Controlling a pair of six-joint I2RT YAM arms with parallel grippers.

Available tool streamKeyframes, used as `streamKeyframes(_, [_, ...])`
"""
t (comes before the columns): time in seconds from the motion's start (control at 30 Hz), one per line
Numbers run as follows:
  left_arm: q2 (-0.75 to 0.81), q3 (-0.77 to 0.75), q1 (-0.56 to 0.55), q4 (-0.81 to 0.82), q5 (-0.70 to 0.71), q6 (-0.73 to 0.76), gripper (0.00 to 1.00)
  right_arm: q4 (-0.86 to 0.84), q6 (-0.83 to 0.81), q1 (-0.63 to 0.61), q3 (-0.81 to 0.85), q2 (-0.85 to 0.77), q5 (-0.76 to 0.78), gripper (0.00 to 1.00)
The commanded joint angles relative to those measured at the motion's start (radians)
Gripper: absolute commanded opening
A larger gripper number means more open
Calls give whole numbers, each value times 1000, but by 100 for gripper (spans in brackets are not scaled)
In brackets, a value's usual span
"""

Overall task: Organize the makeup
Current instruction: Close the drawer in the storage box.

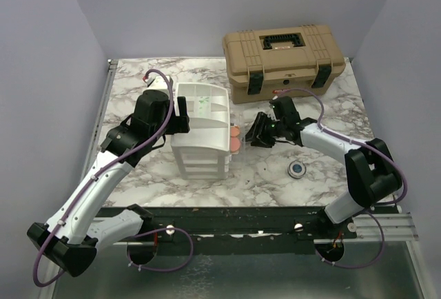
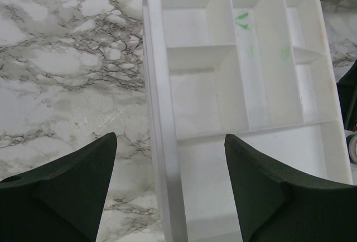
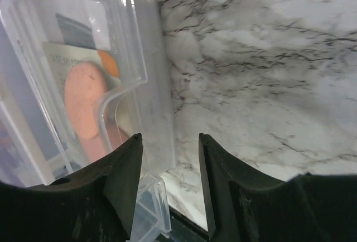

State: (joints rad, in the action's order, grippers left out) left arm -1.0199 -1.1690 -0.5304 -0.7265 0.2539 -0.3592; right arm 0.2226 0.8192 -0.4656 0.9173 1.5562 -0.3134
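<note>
A white plastic drawer unit point(image 1: 200, 149) fills mid-table and a tan hard-shell toolbox point(image 1: 282, 56) blocks the far right (hardly any gap between them). The marble tabletop point(image 1: 262, 182) lies open in front, save a round blue-centred compact point(image 1: 297, 169).

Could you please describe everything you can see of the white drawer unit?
The white drawer unit looks like matte plastic. It stands upright on the marble table, left of centre. Drawers are stacked below an open top tray, which partitions split into several compartments. These all look empty apart from faint green smudges. The left gripper, jaws open, straddles its left wall. Pink discs lie close by its right side.
</note>
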Motion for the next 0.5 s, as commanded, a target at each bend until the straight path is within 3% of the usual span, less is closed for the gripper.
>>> streamKeyframes(0.0, [-6,41,1,31,-60,-18,80,-124,-46,-2,17,14,-215,51])
streamKeyframes(0.13, [-17,55,1,49,-91,-24,80,-120,-72,-2,28,14,-248,51])
streamKeyframes(0.33, [-36,34,1,53,-97,-8,80,-31,-74,-1,21,-11,-100,52])
streamKeyframes(0.47, [-45,44,1,72,-139,7,79,-101,-68,0,14,5,-200,52])
